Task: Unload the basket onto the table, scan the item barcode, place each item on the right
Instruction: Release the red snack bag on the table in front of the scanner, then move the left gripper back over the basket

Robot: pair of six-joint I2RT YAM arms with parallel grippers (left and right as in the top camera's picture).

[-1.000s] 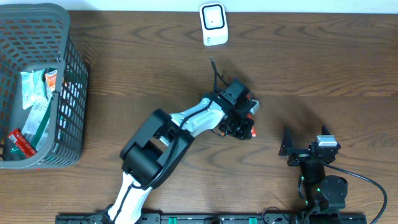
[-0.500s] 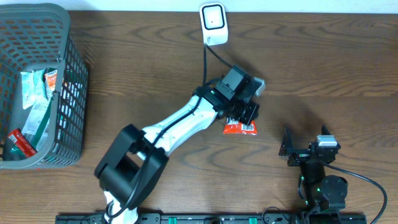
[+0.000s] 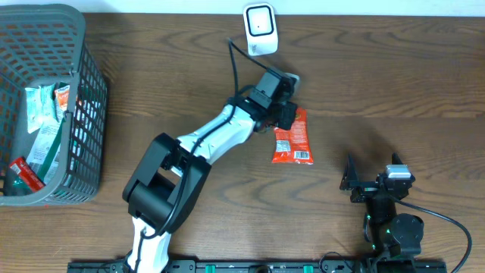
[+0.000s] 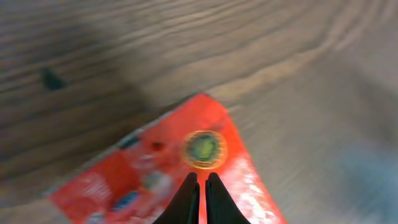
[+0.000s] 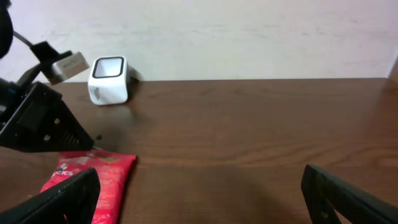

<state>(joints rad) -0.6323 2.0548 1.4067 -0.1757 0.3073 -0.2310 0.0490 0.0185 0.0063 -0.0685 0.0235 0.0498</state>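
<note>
Jaws stand wide apart on the right gripper [image 5: 200,180] at the lower right of the overhead frame; in its own wrist view one black finger sits at each bottom corner. Just above and left of it in the overhead view, a little right of centre, lies the red snack packet [image 3: 292,138], flat on the dark wooden table [image 3: 394,83]. We make it out as a short, broad, glossy pouch, its length running almost straight up the frame with a slight lean. A white barcode label [image 3: 302,156] faces upward at its lower end, and small white print marks the red above it. Through the left wrist camera, which is blurred, we pick out a round yellow-ringed emblem with a green centre near one pointed corner. The left gripper [image 3: 282,112] is at the packet's upper end, jaws pressed together. Its tips sit over the red film in the wrist view, though we cannot tell whether they touch it. Beyond that, at the top centre edge, stands the white barcode scanner [image 3: 259,29], apart from the packet. A grey mesh basket [image 3: 91,98] holding green-white and red wrappers [image 3: 45,125] fills the upper left.
</note>
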